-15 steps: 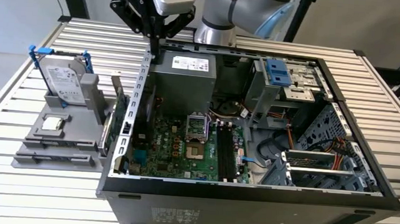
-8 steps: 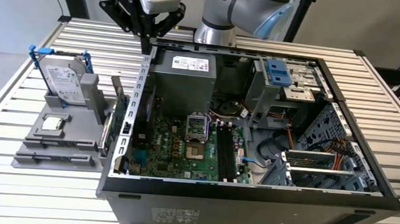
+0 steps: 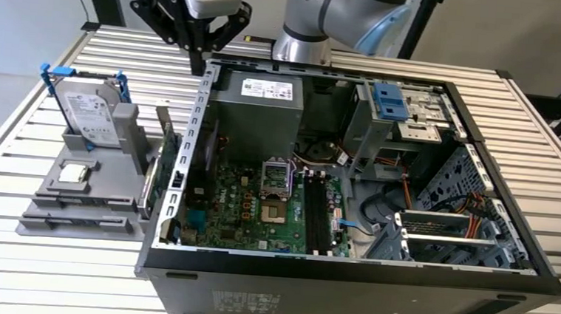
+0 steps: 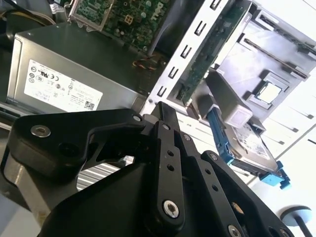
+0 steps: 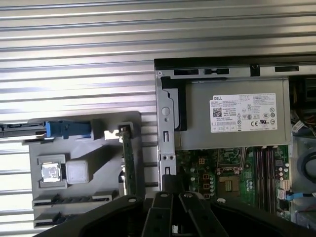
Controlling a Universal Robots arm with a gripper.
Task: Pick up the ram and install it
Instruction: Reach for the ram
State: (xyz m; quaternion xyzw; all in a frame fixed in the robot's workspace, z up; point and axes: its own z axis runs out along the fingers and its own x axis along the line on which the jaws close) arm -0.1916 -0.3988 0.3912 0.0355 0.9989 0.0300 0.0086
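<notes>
We see the arm (image 3: 345, 17) rising at the table's (image 3: 46, 259) far edge, behind the open computer case (image 3: 351, 277), and bending toward the exterior view's left. Its gripper (image 3: 200, 64) points straight down and hangs above the case's far corner on that side, over the rim beside the power supply (image 3: 253, 118). The fingers are drawn together with their tips meeting, and we see nothing held between them.

The power supply carries a white printed label (image 3: 267, 89) on its top face. The hard drive (image 3: 91, 110) in its blue bracket has a white one too, and a grey sticker (image 3: 246, 303) sits on the case's near wall.

A grey holder (image 3: 100, 189) lies near the table's edge on the exterior view's left, just beside the case. The drive stands upright at its far end and the green expansion card (image 3: 167, 164) along the side next to the case. The ram (image 3: 79, 204) appears to us as the thin greyish strip lying edge-on in the long slots at the holder's near end, well apart from the gripper; we cannot tell which slot holds it.

The first wrist view looks straight down on the holder, showing a square processor chip (image 5: 51, 171) flat in its pocket and the motherboard's (image 5: 207, 168) black slots (image 5: 262, 170). The second wrist view looks along the fingers and catches the drive from the side.
</notes>
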